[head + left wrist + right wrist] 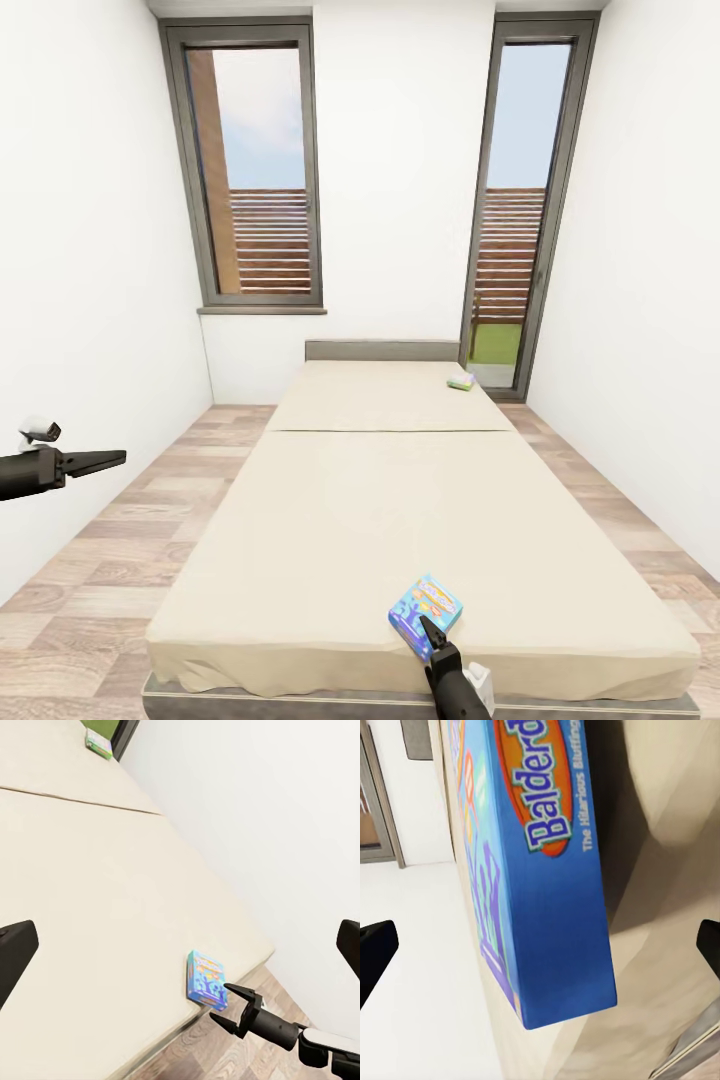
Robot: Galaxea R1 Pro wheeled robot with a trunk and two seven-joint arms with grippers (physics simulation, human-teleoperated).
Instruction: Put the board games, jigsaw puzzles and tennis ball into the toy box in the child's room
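1. In the left wrist view we see the right gripper (pixel 229 1006) at the lower right of the frame with its two fingers spread apart and nothing between them. Their tips sit just beside the near short edge of the blue board game (pixel 206 979); whether they touch it we cannot tell.
2. In the head view the right gripper (pixel 430 632) rises from the bottom edge, right of centre, and its fingertips overlap the lower corner of the blue board game (pixel 425 611).
3. That box lies flat near the foot of the bed (pixel 330 520). Its long axis runs diagonally, from lower left to upper right of the head view, printed face up.
4. The right wrist view brings the blue board game (pixel 536 870) up close. We read "Balderd", and the rest of the title is cut off by the top edge. The box stands between the dark finger edges at the frame's left and right sides, clear of both.
5. The left gripper (pixel 105 459) hangs at the left edge of the head view over the wood-plank floor (pixel 120 540), well apart from the bed. Its fingers are spread wide apart and hold nothing.
6. A second board game (pixel 461 381), pale green, lies near the grey headboard (pixel 382 349) on the bed's right side, far from both grippers. Its print is too small to read.
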